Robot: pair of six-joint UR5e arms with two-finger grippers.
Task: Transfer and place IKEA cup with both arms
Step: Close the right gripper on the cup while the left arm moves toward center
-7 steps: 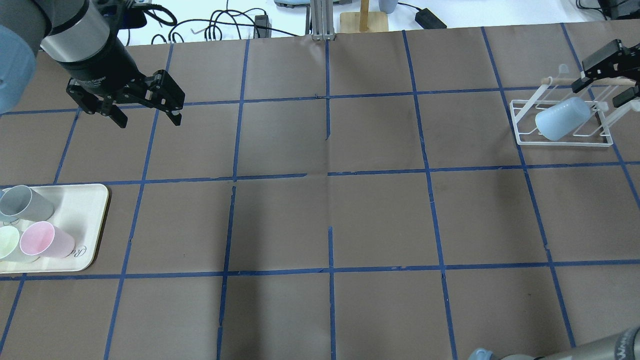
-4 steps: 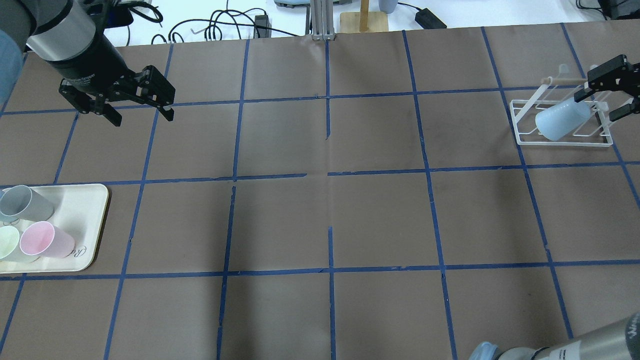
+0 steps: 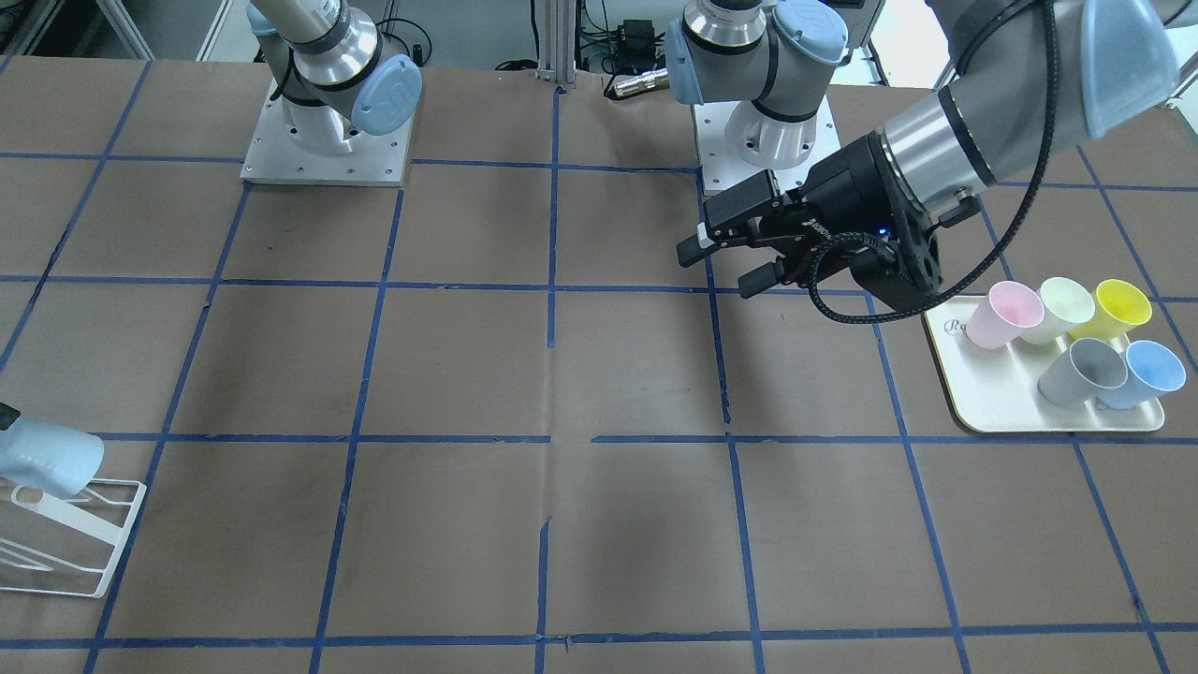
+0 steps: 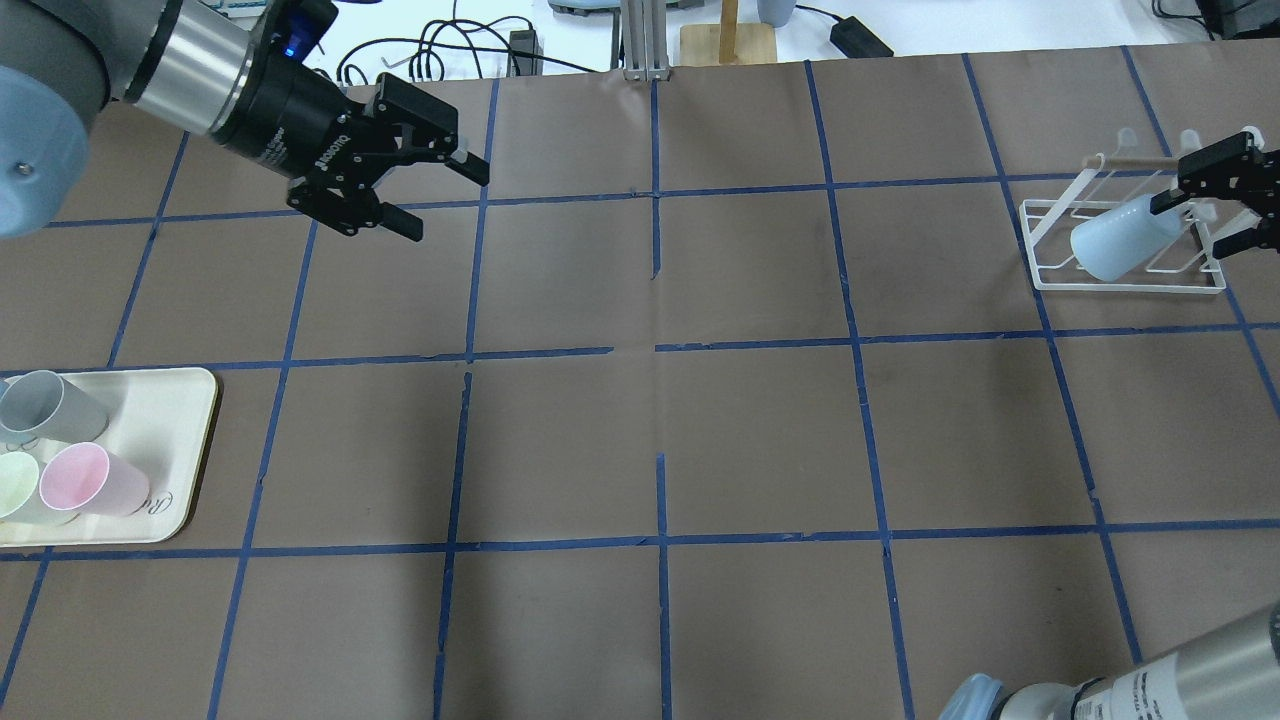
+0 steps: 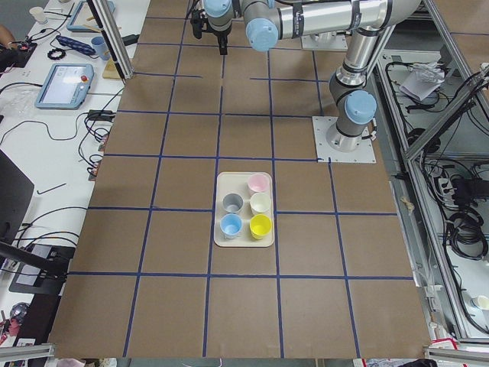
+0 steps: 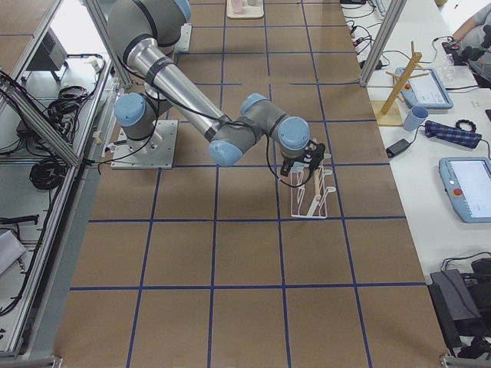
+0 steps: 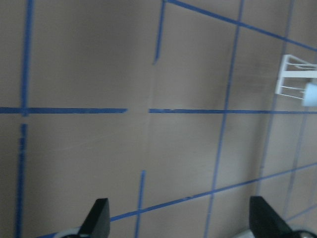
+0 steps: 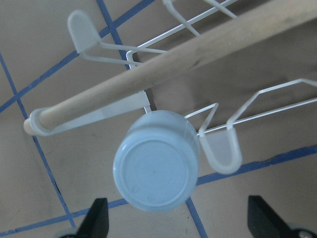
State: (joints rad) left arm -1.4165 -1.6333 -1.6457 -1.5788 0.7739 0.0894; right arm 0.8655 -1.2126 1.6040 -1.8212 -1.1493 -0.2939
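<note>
While the pale blue cup point(image 8: 156, 166) sits tipped on the rack point(image 4: 1120, 287), right in front of the spread-open right hand point(image 8: 181, 220), nothing's grabbed yet. Left hand point(image 4: 440, 202) hangs open, empty, well away. So pickup, handover, placing all look left, I reckon.

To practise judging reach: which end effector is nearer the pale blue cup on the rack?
Right. The right end effector is open right by the cup; the left end effector is far across the table.
</note>
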